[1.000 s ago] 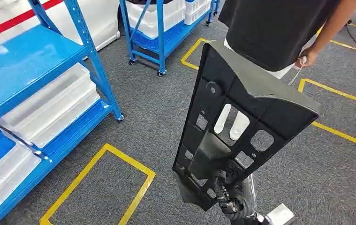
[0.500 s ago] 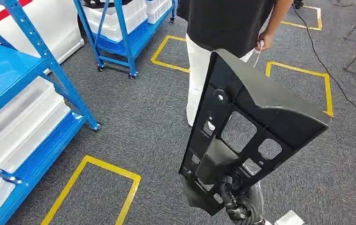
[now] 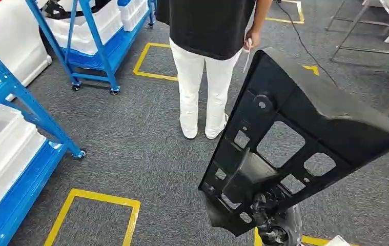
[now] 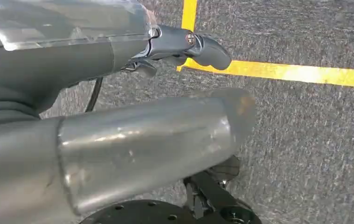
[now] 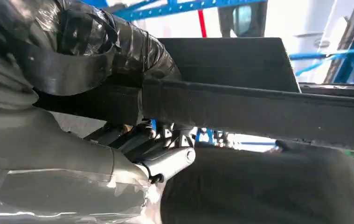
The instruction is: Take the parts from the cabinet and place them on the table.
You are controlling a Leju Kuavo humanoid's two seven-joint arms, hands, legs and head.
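We carry a large black perforated part (image 3: 294, 148) raised in front of the body, its lower end clasped by the right hand (image 3: 266, 225), whose dark fingers (image 5: 137, 137) wrap under the part's edge while the thumb lies over it, so that hand is clenched on the part. The part stands tilted, broad end uppermost and leaning toward the robot's right, over grey carpet marked with yellow tape (image 3: 92, 197). A person (image 3: 207, 61) in white trousers stands just beyond the part's upper edge. In our judgement, the chief risk is contact between that upper edge and the person, since the two are near. A second risk is the part pivoting or slipping in the grasp, because it is held only at its bottom end with most of its bulk above. The left hand (image 4: 184, 44) hangs over the floor holding nothing, its fingers loosely curled yet apart. A blue shelf rack (image 3: 13, 133) with white bins stands at the left.
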